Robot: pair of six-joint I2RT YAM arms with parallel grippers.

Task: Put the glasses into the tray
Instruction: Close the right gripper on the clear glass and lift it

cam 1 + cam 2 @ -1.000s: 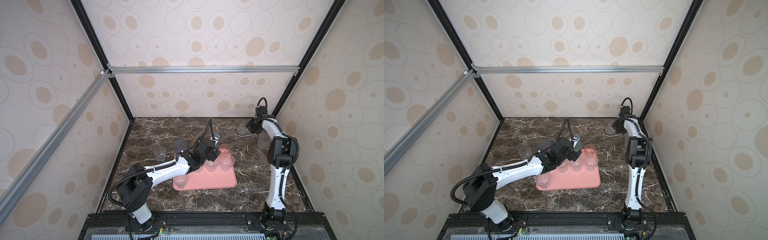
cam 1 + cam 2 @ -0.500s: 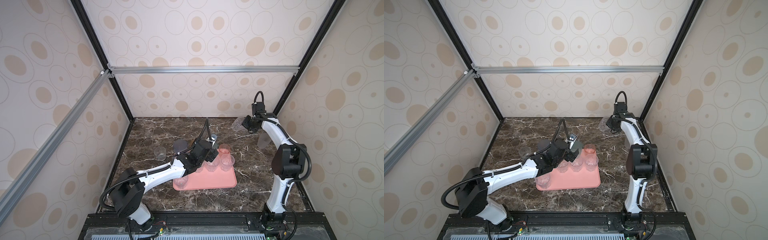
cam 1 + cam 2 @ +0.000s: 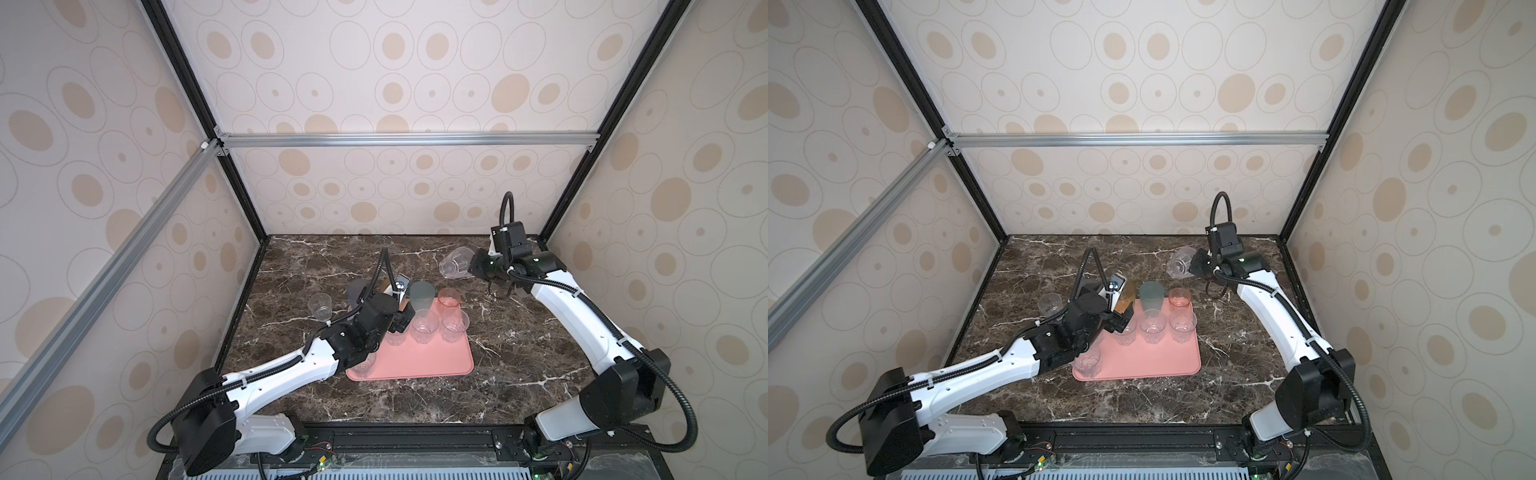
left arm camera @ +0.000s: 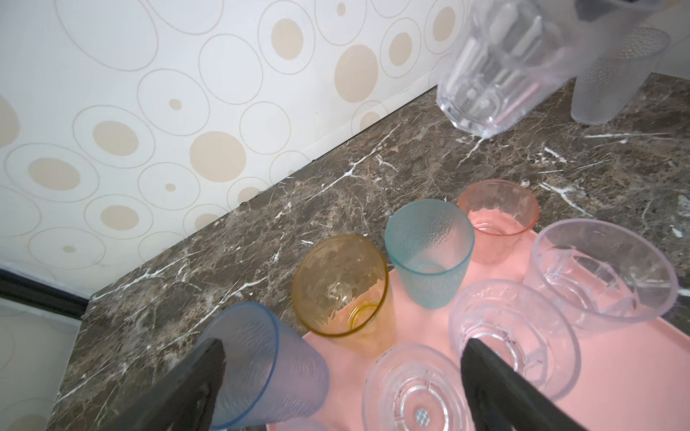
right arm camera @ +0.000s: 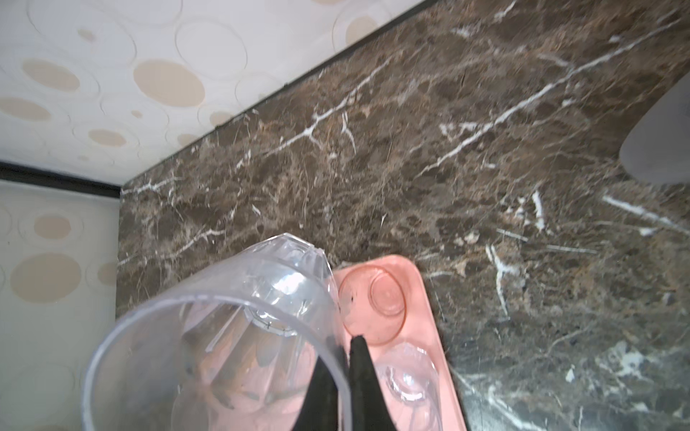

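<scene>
**Inspector:** Tumblers in view, by kind?

**Clerk:** Eleven. One grey-blue tumbler, one amber tumbler, one teal tumbler, one pink tumbler, and seven clear or frosted.

**Inspector:** How many on the tray?

**Clerk:** Eight, all upright. Grey-blue, amber, teal and pink stand in a line along the tray's edge nearest the back wall, grey-blue at the left corner and pink at the right. Three clear tumblers make a row just in front of that line. A fourth clear tumbler stands at the tray's near-left corner.

**Inspector:** And off it?

**Clerk:** Three. A lone clear tumbler stands further left of the tray, apart from it. A frosted tumbler stands well off the far-right corner. The faceted clear tumbler is in the air beyond that same corner, tipped on its side.

**Inspector:** Pincers?

**Clerk:** Two. The left pincer hangs over the tray's left part, spread fully wide and holding nothing. The right pincer is clamped on the faceted tumbler's wall at the rim, one finger inside and one outside.
</scene>
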